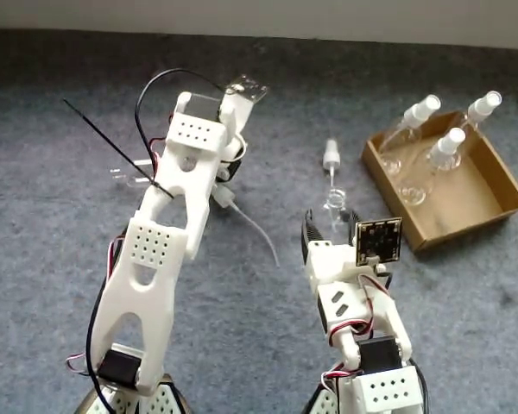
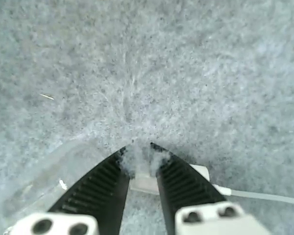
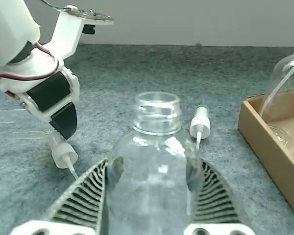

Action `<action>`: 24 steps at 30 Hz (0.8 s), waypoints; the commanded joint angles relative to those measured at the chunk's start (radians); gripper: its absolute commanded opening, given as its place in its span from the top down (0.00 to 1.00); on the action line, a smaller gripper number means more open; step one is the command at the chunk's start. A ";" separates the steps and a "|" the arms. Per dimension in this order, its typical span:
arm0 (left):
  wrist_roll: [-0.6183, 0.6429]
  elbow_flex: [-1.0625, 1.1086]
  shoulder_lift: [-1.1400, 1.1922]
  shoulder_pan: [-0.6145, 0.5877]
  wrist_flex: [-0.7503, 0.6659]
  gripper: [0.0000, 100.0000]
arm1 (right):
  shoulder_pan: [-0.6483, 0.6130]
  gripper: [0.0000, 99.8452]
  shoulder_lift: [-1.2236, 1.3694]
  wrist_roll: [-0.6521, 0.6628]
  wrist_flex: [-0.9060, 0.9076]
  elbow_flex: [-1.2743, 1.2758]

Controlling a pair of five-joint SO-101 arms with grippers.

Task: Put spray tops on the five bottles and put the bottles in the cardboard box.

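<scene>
High view: two arms over a grey tabletop, only the right pincer gripping a part.
The cardboard box on the right holds three capped bottles. The right pincer is clamped around an uncapped bottle, neck up, near the box, with a finger pressing each side. The left pincer is closed empty above a spray top, its tube trailing sideways. A loose spray top lies just beyond the uncapped bottle.

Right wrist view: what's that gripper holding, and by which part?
The right gripper holds the uncapped bottle by its body, below the open neck.
</scene>
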 commanded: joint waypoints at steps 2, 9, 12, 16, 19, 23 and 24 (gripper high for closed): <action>0.009 -0.039 -0.154 0.031 0.017 0.99 | 0.007 0.92 -0.010 -0.002 -0.025 0.113; 0.172 -0.038 -0.231 0.030 0.018 0.99 | 0.007 0.92 -0.010 -0.002 -0.027 0.113; 0.172 0.015 -0.242 0.030 0.020 0.99 | 0.007 0.92 -0.010 -0.002 -0.027 0.113; 0.190 0.170 -0.317 0.031 0.020 0.99 | 0.007 0.92 -0.010 -0.002 -0.027 0.113; 0.262 0.286 -0.433 0.031 0.017 0.99 | 0.007 0.92 -0.010 -0.002 -0.027 0.113; 0.301 0.392 -0.536 0.024 0.011 0.99 | 0.007 0.92 -0.010 -0.002 -0.027 0.113; 0.313 0.407 -0.535 0.021 0.011 0.99 | 0.007 0.92 -0.010 -0.002 -0.027 0.113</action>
